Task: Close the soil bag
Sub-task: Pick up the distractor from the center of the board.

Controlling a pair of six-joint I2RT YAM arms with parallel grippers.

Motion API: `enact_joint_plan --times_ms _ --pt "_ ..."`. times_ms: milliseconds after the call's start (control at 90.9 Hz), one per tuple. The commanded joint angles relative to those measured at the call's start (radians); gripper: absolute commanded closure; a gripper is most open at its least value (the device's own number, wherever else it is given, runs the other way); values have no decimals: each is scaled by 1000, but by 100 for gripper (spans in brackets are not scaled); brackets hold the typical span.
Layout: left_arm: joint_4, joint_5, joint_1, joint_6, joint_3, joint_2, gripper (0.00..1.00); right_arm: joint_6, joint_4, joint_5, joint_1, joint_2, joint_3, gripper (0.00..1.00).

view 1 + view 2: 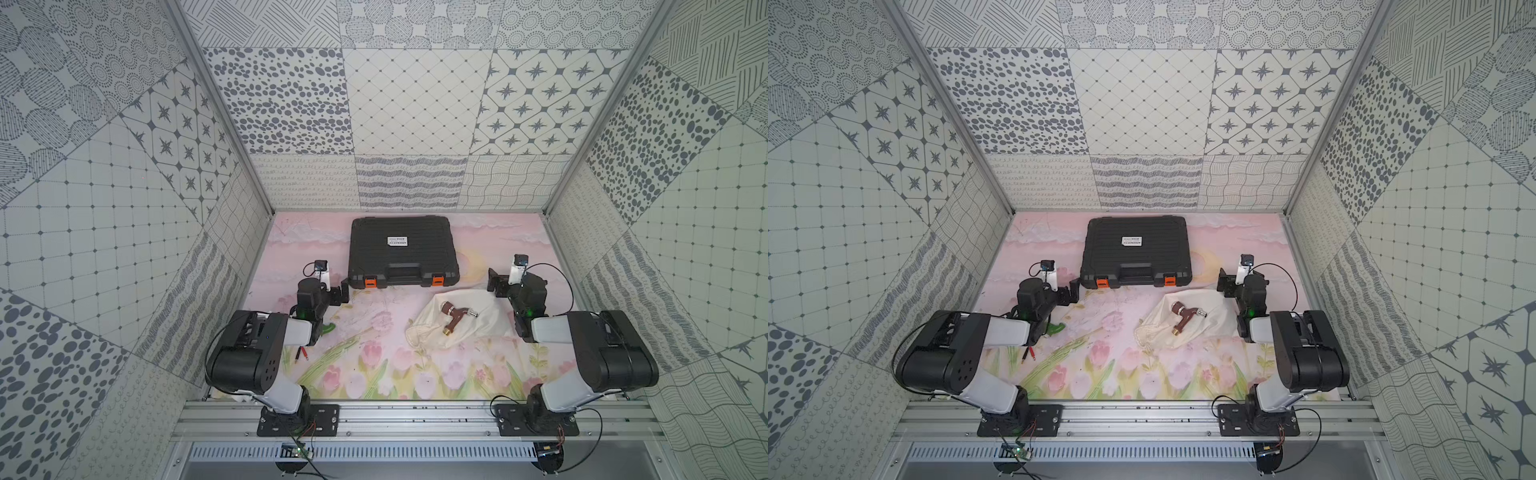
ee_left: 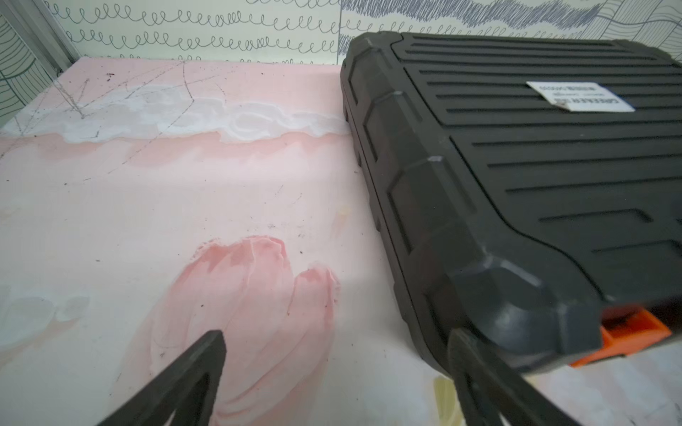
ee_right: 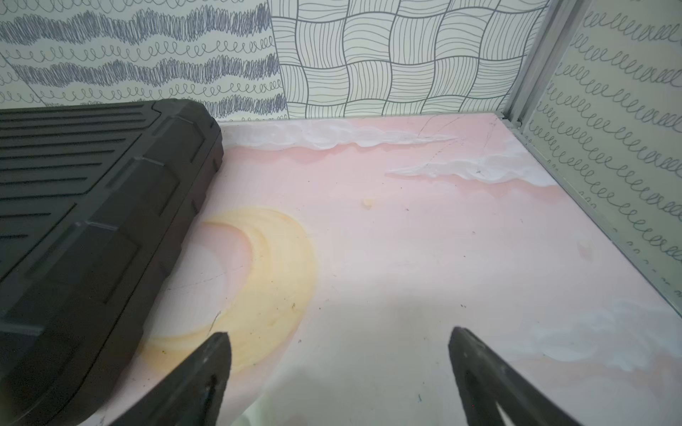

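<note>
The soil bag [image 1: 490,322] [image 1: 1219,320] is a wrinkled cream cloth sack lying flat on the mat, right of centre, its gathered hem [image 1: 415,336] toward the near left. A brown-red metal tap [image 1: 459,316] [image 1: 1187,318] lies on top of it. My right gripper [image 1: 496,284] [image 3: 338,333] stands open just beyond the bag's far right corner, over bare mat. My left gripper [image 1: 343,291] [image 2: 336,333] is open too, well left of the bag, beside the near left corner of the black case. Neither wrist view shows the bag.
A black ribbed case [image 1: 403,251] [image 2: 516,184] [image 3: 92,206] with orange latches [image 1: 370,282] lies shut at the back centre. A green object [image 1: 328,328] pokes out from under my left arm, and two red-tipped probes [image 1: 302,354] lie near the front left. Patterned walls close the sides.
</note>
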Motion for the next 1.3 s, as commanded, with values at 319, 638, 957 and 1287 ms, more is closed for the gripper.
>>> enact_joint_plan --times_ms 319,638,957,1287 --pt "-9 76 45 -22 13 -6 1 -8 23 -21 -6 8 13 3" --pt "-295 -12 -10 -39 41 -288 1 -37 -363 82 90 -210 95 3" --pt "-842 -114 -344 -235 232 -551 1 157 -1085 82 285 -413 339 3" --pt "-1018 -60 -671 -419 287 -467 1 322 -1333 123 587 -372 382 6"
